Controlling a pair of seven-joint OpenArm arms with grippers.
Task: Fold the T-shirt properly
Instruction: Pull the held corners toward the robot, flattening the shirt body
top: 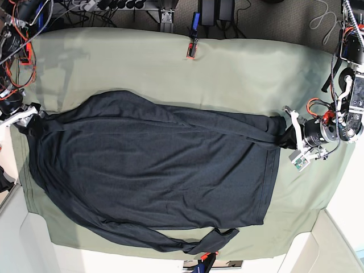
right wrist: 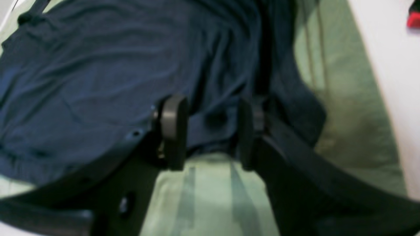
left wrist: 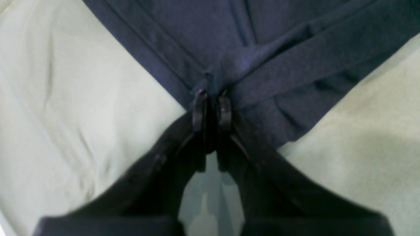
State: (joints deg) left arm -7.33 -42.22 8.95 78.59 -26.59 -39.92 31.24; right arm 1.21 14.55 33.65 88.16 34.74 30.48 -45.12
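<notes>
No brand, label or writing can be read on the T-shirt or anywhere else in the three views. The wrist pictures are soft and blurred, so fine stitching is hard to make out.

The T-shirt lies spread on the counter, which is covered by an olive-green cloth with light wrinkles. The fabric is dark navy, thin and soft, with many shallow folds. One sleeve lies folded near the lower edge of the base view, and a hem with a stitched band runs down the shirt's right side in that view.

The left pincer is clenched on a gathered corner of the T-shirt, where the hem bands bunch together into a small knot of cloth (the fingers stand nearly touching). In the base view this pincer is at the upper right corner of the shirt.

The right pincer has its jaws apart, with the shirt edge lying between the two black pads; it cannot be told whether they press the cloth. In the base view this pincer is partly cut off at the left edge.

A small red clip sits at the far edge of the cloth.
</notes>
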